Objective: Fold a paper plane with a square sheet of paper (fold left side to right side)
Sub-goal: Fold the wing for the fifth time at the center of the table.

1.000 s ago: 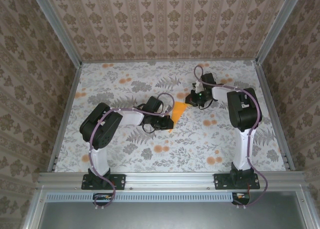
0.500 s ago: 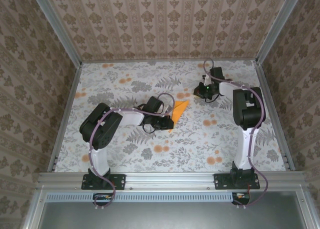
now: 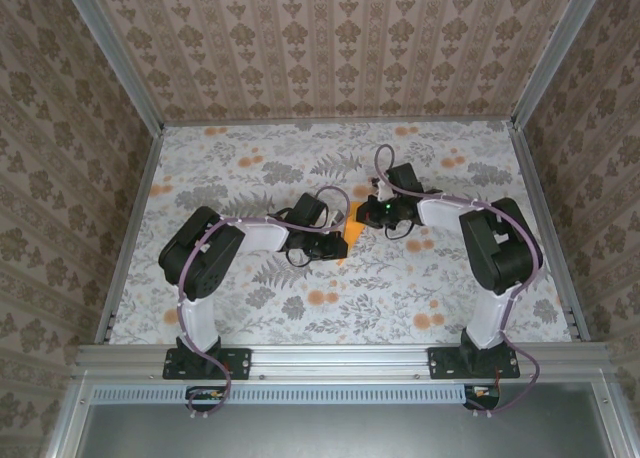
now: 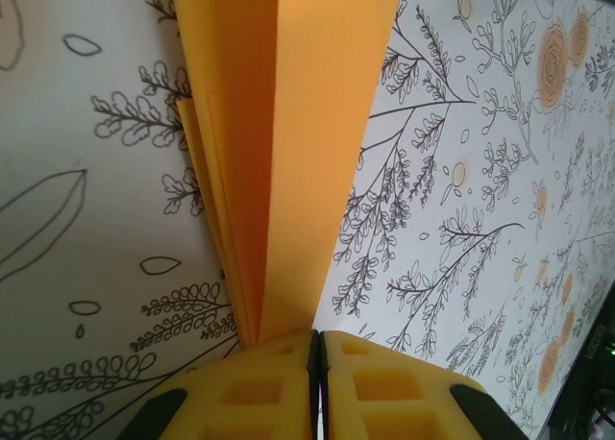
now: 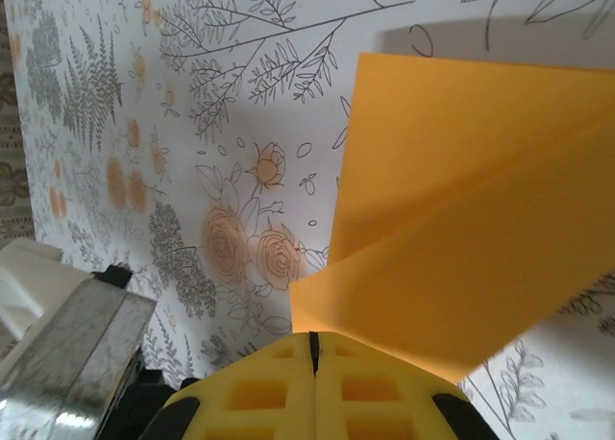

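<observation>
Left pincer clamped on the folded orange sheet, which lies mid-counter with its layers fanned. Right pincer shut, tips at the upper flap; any grip unclear. Judged mid-fold: you next press that flap flat along its crease. Both forearms reach inward, wrists low.

Floral tabletop, damask-papered walls

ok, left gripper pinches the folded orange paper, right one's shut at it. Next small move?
Probably press the shut right gripper down on the raised flap of the orange paper and slide along the crease: its layers fan apart, and the left gripper pins the other end.
</observation>
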### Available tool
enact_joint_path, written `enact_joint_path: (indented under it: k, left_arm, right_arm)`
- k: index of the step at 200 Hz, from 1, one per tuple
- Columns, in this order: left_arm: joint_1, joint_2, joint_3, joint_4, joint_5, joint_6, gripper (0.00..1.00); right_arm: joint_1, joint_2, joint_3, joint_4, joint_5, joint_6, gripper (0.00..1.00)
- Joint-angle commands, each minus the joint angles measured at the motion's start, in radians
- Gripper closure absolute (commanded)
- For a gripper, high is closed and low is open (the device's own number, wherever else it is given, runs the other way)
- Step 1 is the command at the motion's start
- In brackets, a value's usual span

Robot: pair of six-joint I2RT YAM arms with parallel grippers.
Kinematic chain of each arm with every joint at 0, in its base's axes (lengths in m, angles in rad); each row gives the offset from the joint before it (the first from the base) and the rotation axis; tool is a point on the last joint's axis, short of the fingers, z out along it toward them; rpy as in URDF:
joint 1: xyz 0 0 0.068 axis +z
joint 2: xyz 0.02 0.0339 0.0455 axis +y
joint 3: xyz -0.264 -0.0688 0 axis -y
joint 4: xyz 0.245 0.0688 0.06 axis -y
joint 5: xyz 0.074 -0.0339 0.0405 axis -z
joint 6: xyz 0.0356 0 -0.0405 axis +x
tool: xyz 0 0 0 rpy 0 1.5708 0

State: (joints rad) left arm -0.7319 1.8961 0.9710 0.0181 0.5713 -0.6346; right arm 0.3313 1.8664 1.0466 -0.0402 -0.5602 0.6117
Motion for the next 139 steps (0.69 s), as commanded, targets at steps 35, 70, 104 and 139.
enact_joint_path:
  k: [35,70,104,139]
  left_arm:
    - [-0.013,-0.044,0.004,-0.098,-0.008,-0.003,0.85]
    - [-0.014,-0.101,0.009,-0.096,0.022,-0.017,0.81]
    - [-0.013,-0.121,-0.005,-0.097,0.044,-0.029,0.81]
    - [-0.015,-0.093,-0.029,-0.059,0.066,-0.043,0.81]
  right_arm:
    - [0.003,0.091,0.05,-0.078,0.052,0.015,1.0]
    - [0.003,0.123,0.068,-0.165,0.084,-0.008,1.0]
    - [0.002,0.137,0.077,-0.17,0.08,-0.012,1.0]
    - [0.002,0.138,0.087,-0.187,0.087,-0.024,1.0]
